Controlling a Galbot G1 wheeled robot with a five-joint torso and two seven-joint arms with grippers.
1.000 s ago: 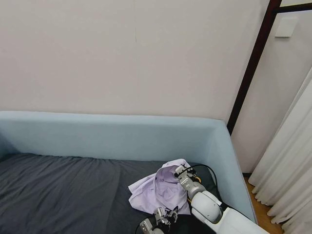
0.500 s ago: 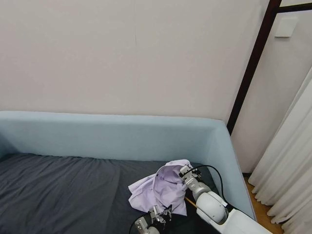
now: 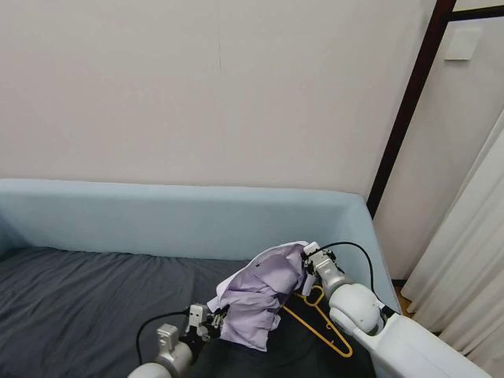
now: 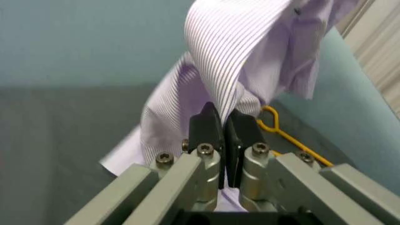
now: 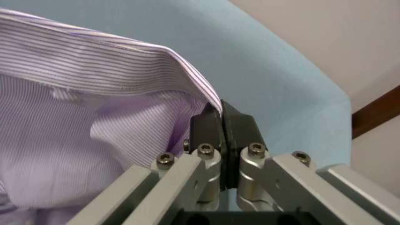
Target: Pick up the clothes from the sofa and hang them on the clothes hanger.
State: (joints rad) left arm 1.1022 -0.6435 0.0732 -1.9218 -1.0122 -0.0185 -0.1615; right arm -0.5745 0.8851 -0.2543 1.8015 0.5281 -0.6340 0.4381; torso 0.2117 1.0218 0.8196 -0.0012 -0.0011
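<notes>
A lilac striped shirt point(image 3: 264, 295) hangs lifted above the dark sofa seat point(image 3: 87, 303), stretched between both grippers. My right gripper point(image 3: 309, 253) is shut on the shirt's collar edge point(image 5: 156, 56) at its upper right. My left gripper point(image 3: 214, 313) is shut on a lower fold of the shirt point(image 4: 222, 61); its pads point(image 4: 206, 129) pinch the cloth. A yellow clothes hanger point(image 3: 323, 323) lies on the seat under the right arm, and shows beside the shirt as the hanger point(image 4: 284, 133) in the left wrist view.
The sofa has a pale blue backrest point(image 3: 173, 216) and a right armrest point(image 3: 378, 268). A white wall stands behind. A dark door frame point(image 3: 402, 118) and white curtains point(image 3: 465, 268) are at the right.
Both grippers have risen with the shirt, lifting it off the seat. The left gripper moved left. The yellow hanger has come into view beneath the shirt.
</notes>
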